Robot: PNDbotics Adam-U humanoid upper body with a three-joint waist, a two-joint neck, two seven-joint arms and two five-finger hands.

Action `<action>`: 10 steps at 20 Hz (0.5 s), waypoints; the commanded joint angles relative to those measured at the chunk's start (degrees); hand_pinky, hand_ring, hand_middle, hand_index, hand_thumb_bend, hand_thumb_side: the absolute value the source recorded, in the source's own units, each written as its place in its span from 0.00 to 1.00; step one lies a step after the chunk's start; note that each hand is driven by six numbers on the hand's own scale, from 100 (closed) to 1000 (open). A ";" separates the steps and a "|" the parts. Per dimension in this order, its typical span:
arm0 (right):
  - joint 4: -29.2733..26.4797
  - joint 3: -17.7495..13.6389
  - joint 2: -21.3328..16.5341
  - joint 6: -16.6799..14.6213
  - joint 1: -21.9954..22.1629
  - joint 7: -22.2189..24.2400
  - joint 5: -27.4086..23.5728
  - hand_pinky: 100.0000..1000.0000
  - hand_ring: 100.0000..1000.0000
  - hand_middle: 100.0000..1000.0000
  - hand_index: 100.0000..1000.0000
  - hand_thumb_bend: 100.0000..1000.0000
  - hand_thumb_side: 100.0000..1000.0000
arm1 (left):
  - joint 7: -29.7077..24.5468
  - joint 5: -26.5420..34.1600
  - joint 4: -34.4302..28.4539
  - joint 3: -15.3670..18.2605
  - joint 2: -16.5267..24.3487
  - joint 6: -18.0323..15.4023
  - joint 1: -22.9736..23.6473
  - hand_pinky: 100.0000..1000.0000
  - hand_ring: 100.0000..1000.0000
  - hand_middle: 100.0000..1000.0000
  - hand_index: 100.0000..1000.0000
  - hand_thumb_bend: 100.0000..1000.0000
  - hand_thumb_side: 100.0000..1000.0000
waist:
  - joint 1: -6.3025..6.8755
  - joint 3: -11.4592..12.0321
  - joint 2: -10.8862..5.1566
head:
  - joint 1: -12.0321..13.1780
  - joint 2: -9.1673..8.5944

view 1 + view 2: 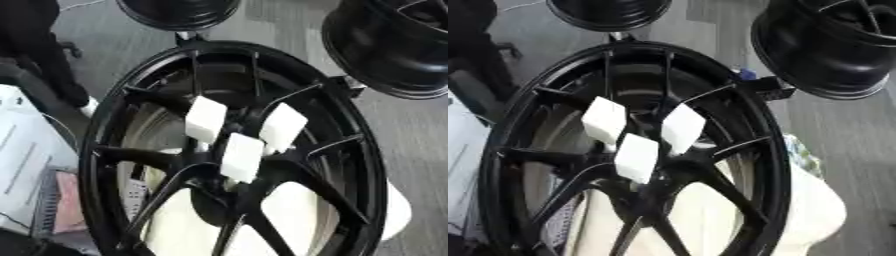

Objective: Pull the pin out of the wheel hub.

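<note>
Black wheel fills centre of frame, spokes meeting at hub, lower centre. Three white blocks clustered at hub, apparently plugged in; which is the pin, cannot tell. Two more black rims: top centre, upper right. Neither robot hand in frame, so hand state cannot be told.
</note>
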 commanded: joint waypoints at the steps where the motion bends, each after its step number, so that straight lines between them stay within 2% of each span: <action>1: -4.38 0.91 -3.52 -2.62 -0.61 -2.01 -1.23 0.75 0.68 0.64 0.75 0.25 0.15 | -0.14 0.34 -0.95 0.04 0.75 -0.17 -0.77 0.76 0.58 0.58 0.78 0.00 0.69 | 0.25 -0.18 -1.12 | -0.31 -0.65; 4: -8.63 3.26 -3.47 -5.25 -1.33 -1.49 0.36 0.75 0.67 0.63 0.74 0.24 0.13 | -0.27 0.42 -0.95 -0.06 0.78 -0.22 -0.92 0.76 0.58 0.58 0.78 0.00 0.69 | 0.31 -0.09 -1.06 | -0.51 -0.53; 10: -17.18 5.81 -1.03 -10.50 -2.97 -0.74 1.11 0.76 0.66 0.62 0.74 0.15 0.11 | -0.34 0.66 -0.95 -0.08 0.74 -0.36 -1.12 0.76 0.58 0.58 0.78 0.00 0.69 | 0.50 -0.11 -1.09 | -0.62 -0.50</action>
